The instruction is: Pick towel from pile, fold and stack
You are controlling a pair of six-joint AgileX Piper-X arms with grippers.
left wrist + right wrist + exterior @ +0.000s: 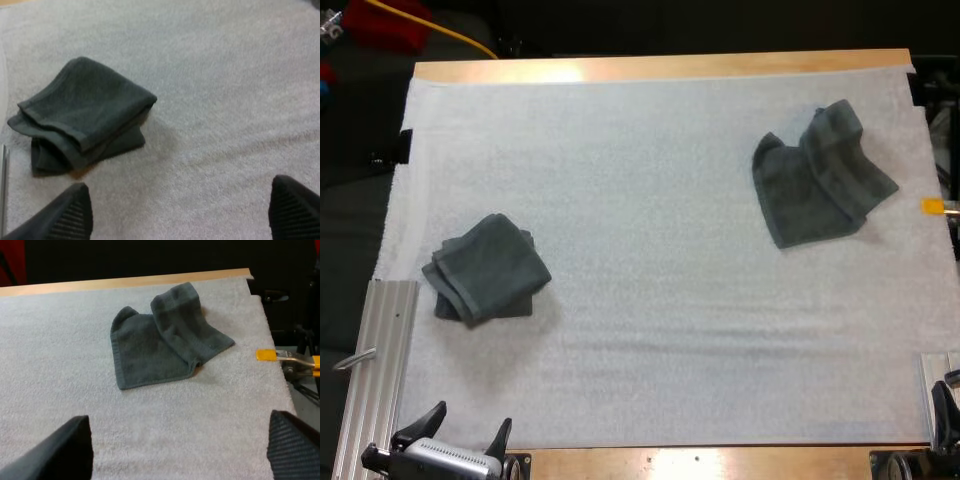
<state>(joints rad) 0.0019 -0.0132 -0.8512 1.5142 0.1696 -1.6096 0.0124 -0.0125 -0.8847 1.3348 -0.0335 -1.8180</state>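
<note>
The step in hand appears to be the pick. The right gripper (pixel 180 455) has its fingers spread wide and holds nothing, short of the crumpled towel (pixel 820 175). The left gripper (pixel 470 422) is likewise spread and empty near the folded stack (pixel 485 268).

Recommended procedure:
- Advance the right gripper toward 2 o'clock on the mat (pixel 650 330).
- Descend on a free hemmed corner.
- Pinch one layer only.
- Lift clear of the tabletop (pixel 670 68).

The towel is dark grey-green and limp, with one flap doubled over in a raised ridge. The stack sits at 8 o'clock.
</note>
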